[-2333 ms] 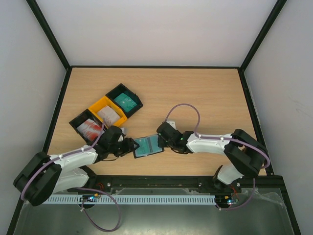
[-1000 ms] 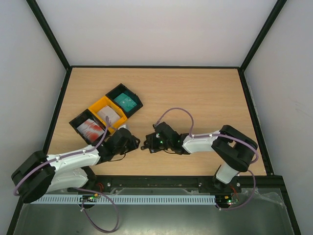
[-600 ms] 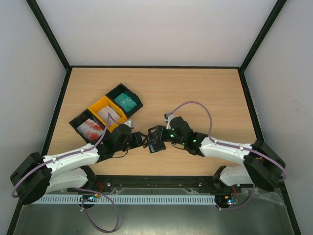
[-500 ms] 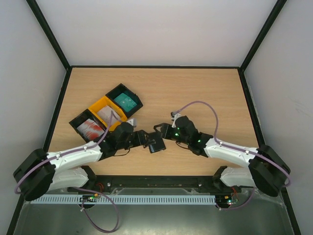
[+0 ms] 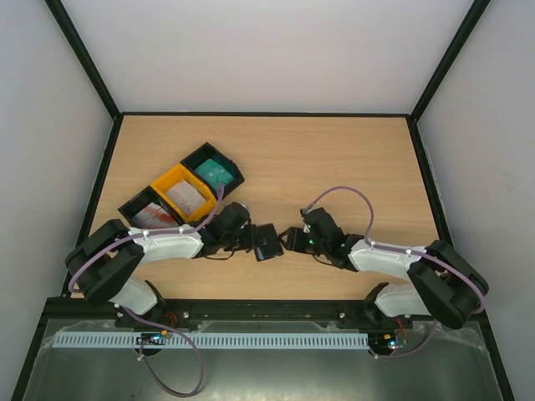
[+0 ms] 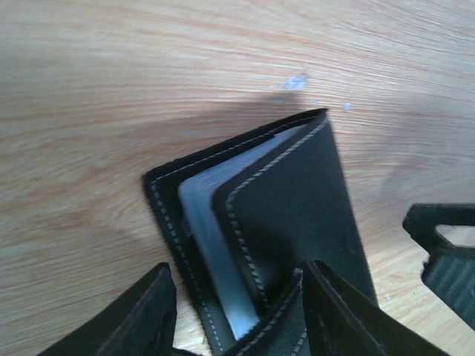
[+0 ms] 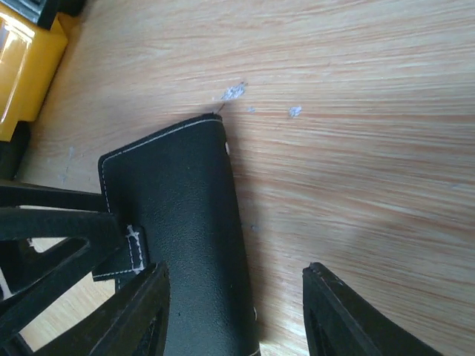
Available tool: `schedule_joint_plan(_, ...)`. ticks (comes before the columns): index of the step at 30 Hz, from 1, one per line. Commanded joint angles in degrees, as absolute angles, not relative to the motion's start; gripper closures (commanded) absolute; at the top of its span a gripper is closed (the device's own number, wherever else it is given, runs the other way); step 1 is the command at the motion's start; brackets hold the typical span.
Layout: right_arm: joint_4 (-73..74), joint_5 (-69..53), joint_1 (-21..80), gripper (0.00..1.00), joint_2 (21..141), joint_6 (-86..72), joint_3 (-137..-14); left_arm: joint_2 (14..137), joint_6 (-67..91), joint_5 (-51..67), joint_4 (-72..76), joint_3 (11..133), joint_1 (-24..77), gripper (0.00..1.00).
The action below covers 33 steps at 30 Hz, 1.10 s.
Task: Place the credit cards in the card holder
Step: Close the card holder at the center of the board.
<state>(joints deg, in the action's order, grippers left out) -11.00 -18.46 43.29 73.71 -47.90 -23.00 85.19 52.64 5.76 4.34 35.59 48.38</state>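
Observation:
The black card holder [image 5: 267,243] lies folded on the table between the two arms. In the left wrist view its cover [image 6: 297,215] stands slightly ajar, showing a pale inner sleeve [image 6: 211,245]. My left gripper [image 5: 249,237] is open and its jaws straddle the holder's near end [image 6: 236,271]. My right gripper [image 5: 292,240] is open just right of the holder, one finger over its edge [image 7: 236,268]. The strap [image 7: 122,256] sticks out sideways. The credit cards lie in trays: teal [image 5: 215,174], whitish [image 5: 185,197] and red-and-white [image 5: 153,215].
Three open trays stand in a diagonal row at the left: a black one [image 5: 230,164], a yellow one [image 5: 164,180] and a black one [image 5: 129,207]. The yellow tray's corner [image 7: 22,67] shows in the right wrist view. The left arm's cable crosses the trays.
The holder, earlier spread open showing a teal card, now lies folded. The right gripper has opened. The left arm has reached further right, and the right gripper has drawn back to the right.

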Motion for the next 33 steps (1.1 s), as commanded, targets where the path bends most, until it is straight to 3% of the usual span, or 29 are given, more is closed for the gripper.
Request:
schedule_joint_plan(1, -15.4, -23.3, 43.1, 0.51, 76.4, -46.7, -22.2, 86.6, 51.7, 3.9, 0.8, 36.1, 48.7, 0.54)
schedule_joint_plan(14, -26.8, -31.1, 43.1, 0.53, 85.9, -49.7, -21.4, 89.5, 52.6, 3.2, 4.7, 28.7, 48.7, 0.86)
schedule_joint_plan(21, -40.4, -38.1, 43.1, 0.59, 92.0, -53.5, -20.6, 90.8, 52.1, 4.2, 7.0, 27.3, 48.6, 0.87)
schedule_joint_plan(26, -40.2, -35.8, 43.1, 0.83, 93.2, -54.2, -21.6, 90.0, 51.2, 4.4, 7.2, 27.4, 48.6, 0.83)
schedule_joint_plan(29, -32.7, -31.2, 43.1, 0.97, 90.3, -51.4, -22.6, 87.4, 50.9, 3.8, 6.4, 27.9, 48.6, 0.72)
schedule_joint_plan(33, -14.1, -19.9, 43.2, 0.98, 82.7, -44.9, -27.0, 82.3, 50.6, 0.4, 0.3, 32.1, 47.7, 0.52)
